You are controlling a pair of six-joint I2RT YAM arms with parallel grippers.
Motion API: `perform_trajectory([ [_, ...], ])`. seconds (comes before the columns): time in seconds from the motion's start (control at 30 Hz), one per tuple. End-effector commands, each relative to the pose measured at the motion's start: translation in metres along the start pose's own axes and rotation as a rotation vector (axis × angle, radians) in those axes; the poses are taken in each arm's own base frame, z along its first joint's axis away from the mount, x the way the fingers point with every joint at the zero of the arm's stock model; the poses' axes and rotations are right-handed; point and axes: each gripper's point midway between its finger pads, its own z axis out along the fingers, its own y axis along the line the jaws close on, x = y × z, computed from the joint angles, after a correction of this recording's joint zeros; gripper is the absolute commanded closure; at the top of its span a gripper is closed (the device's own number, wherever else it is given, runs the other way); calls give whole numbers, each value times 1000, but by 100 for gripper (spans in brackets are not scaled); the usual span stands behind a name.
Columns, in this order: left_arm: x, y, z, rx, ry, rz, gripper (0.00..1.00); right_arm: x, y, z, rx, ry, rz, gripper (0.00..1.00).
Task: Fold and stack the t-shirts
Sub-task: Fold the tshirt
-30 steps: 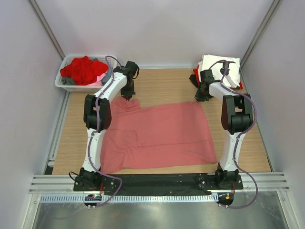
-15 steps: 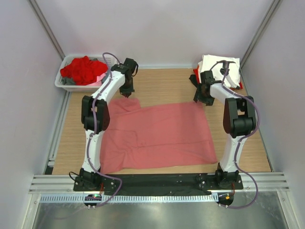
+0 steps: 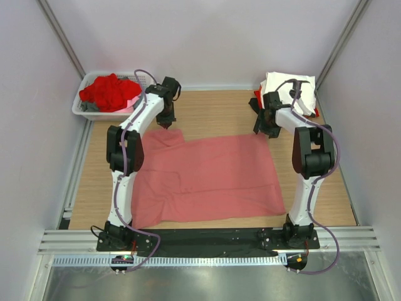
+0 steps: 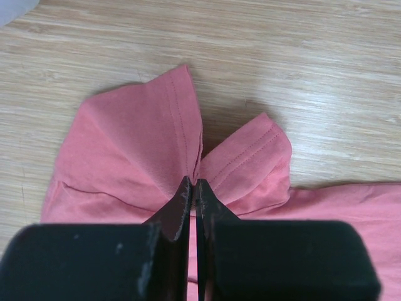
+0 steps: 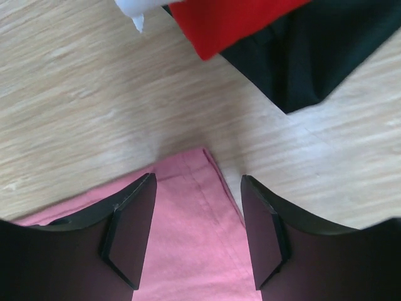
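A large salmon-pink t-shirt (image 3: 207,179) lies spread flat on the wooden table. My left gripper (image 3: 166,124) is at its far left sleeve, shut on a pinch of the sleeve hem (image 4: 193,183); the cloth (image 4: 138,138) bunches into the fingertips. My right gripper (image 3: 266,133) hovers open over the shirt's far right corner (image 5: 194,238), its fingers straddling the hem with nothing held (image 5: 197,179). A stack at the back right holds a white t-shirt (image 3: 285,88) on top of a red one (image 5: 225,19) and a black one (image 5: 313,56).
A white plastic basket (image 3: 84,113) at the back left holds red t-shirts (image 3: 109,91) and some grey cloth. Bare wood (image 3: 216,113) shows between the two grippers. Grey walls close in both sides and the back.
My right gripper has opened and let go of the shirt's far right corner, which now lies flat. The left gripper stays shut on the sleeve and has shifted slightly toward the back.
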Motion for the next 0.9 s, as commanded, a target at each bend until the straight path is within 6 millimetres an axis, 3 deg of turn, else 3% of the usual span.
perform_trajectory([
  [0.0, -16, 11, -30, 11, -64, -11, 100, -14, 17, 5, -47, -20, 5, 38],
  [0.2, -17, 17, -26, 18, -55, -31, 100, -6, 26, 9, -81, 1, 7, 55],
  [0.33, -18, 18, -25, 20, -53, -35, 100, 0, 29, 9, -96, 8, 1, 87],
  [0.43, -18, 19, -25, 21, -51, -36, 100, 2, 29, 11, -101, 14, 0, 99],
  [0.63, -17, 19, -32, 27, -55, -40, 100, -13, 34, -3, -115, -12, -9, 99],
  [0.87, -16, 34, -73, 11, -99, -70, 100, -42, 31, -49, -122, -112, -12, 99],
])
